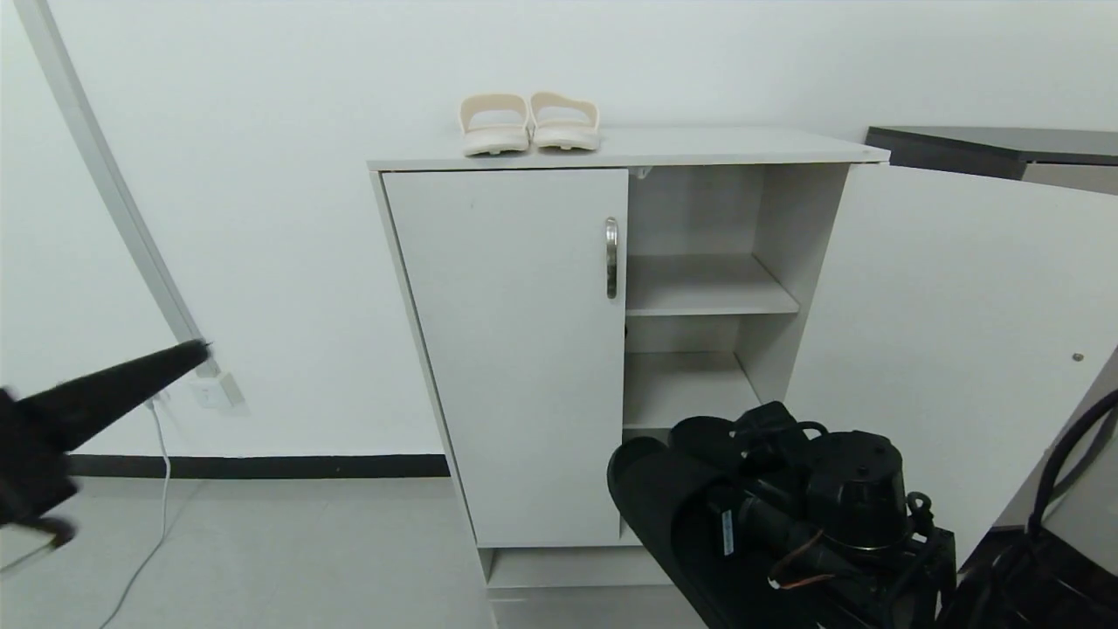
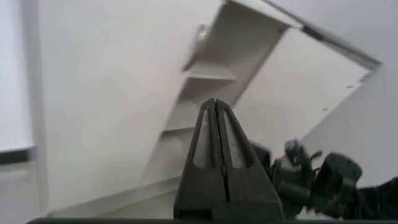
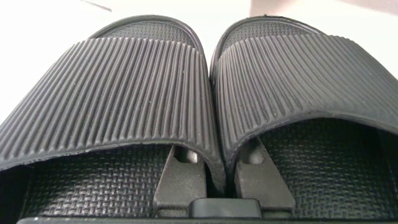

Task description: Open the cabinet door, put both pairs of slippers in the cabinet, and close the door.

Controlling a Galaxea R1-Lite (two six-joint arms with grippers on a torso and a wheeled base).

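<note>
A white cabinet [image 1: 629,148] stands against the wall. Its left door [image 1: 515,349] is closed and has a metal handle [image 1: 611,258]. Its right door [image 1: 943,332] is swung wide open, baring two shelves [image 1: 703,288]. A beige pair of slippers [image 1: 529,122] rests on the cabinet top. My right gripper [image 3: 219,165] is shut on a black pair of slippers [image 3: 211,81], clamping their inner edges together. It holds that black pair [image 1: 664,489] low in front of the open compartment. My left gripper [image 1: 196,354] hangs far to the left, away from the cabinet; its fingers [image 2: 216,124] are shut with nothing between them.
A wall socket with a cable [image 1: 210,393] running down to the floor sits left of the cabinet. A dark-topped counter [image 1: 1004,144] stands behind the open door at the right. Bare grey floor [image 1: 306,550] lies in front of the cabinet.
</note>
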